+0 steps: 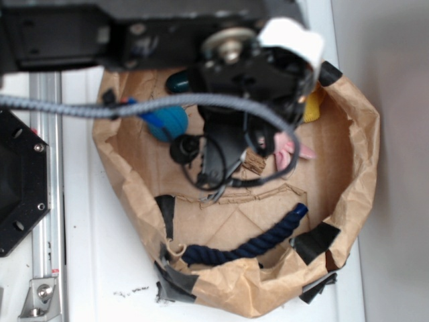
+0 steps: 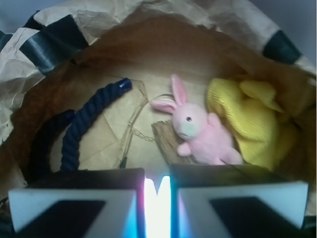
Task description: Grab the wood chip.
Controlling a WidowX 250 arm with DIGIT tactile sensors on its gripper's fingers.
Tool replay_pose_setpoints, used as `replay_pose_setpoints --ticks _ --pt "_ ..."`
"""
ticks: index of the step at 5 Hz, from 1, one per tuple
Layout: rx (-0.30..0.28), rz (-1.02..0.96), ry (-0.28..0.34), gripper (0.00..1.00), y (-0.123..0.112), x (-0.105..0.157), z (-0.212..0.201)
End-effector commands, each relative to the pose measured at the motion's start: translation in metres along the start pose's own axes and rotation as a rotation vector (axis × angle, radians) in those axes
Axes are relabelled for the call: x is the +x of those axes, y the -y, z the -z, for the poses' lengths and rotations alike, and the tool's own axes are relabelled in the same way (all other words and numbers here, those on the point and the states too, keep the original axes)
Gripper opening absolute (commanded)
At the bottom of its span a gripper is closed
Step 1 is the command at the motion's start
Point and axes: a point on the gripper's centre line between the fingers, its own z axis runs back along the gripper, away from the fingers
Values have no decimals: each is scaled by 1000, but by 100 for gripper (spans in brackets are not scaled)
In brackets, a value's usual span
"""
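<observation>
Things in paper bag [image 2: 44,99]: wood chip [image 2: 168,141], bunny [image 2: 200,131], rope [image 2: 84,124], yellow plush [image 2: 252,121], blue ball

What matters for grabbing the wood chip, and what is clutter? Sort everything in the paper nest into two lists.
For the job:
- wood chip, partly under the bunny
- claw, fingers nearly together

Lying about:
- pink plush bunny
- yellow plush toy
- navy rope
- blue ball
- brown paper nest
</observation>
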Motion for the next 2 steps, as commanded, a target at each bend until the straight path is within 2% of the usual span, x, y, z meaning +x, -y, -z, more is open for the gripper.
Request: replay_pose_setpoints --ticks 1,2 --pt "-15 42 -35 100 0 -4 42" --pt "-13 85 -59 100 6 -15 70"
